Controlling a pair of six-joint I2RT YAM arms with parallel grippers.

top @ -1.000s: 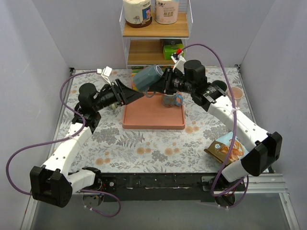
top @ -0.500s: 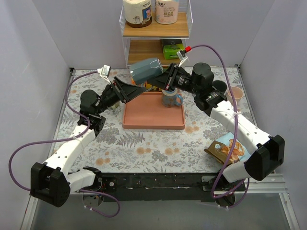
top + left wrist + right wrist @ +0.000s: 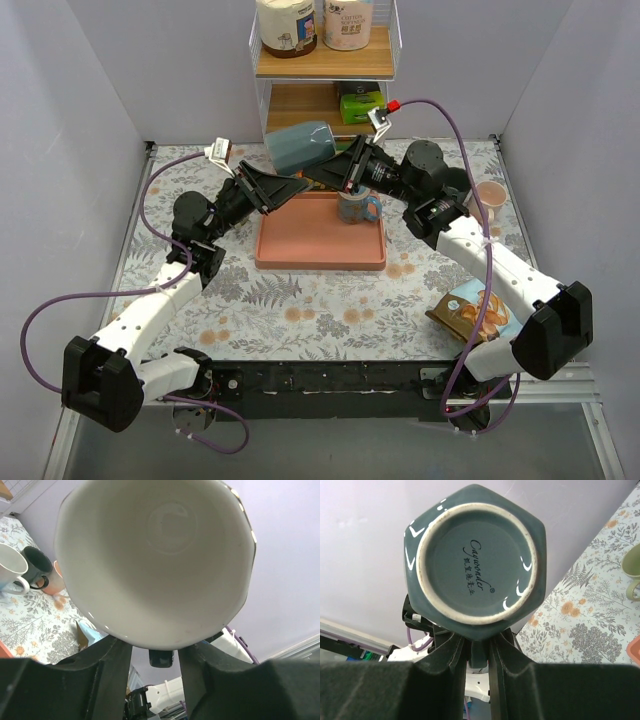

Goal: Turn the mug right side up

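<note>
Sideways in mid-air, a dark teal mug (image 3: pixel 300 148) hangs over the far edge of a salmon tray (image 3: pixel 320 255), just in front of a wooden shelf (image 3: pixel 325 62), with its mouth turned toward the left arm and its base toward the right arm. The right gripper (image 3: pixel 322 176) is pinched narrow on the mug from below. Its wrist view shows the fingers (image 3: pixel 451 652) clamped tight under the six-sided base, with its printed maker's mark. The left gripper (image 3: pixel 295 186) meets the mug from the opposite side. Its own camera looks straight into the pale interior, with the fingers (image 3: pixel 112 657) parted a little beneath the lower rim; whether they actually press on the mug cannot be told. A smaller cup with a blue handle (image 3: pixel 357 208) stands upright at the back of the tray, below the raised mug. On the flowered table (image 3: pixel 300 300), a snack bag (image 3: pixel 470 308) lies near the right arm, and a pink cup (image 3: pixel 492 195) sits by the right edge.
</note>
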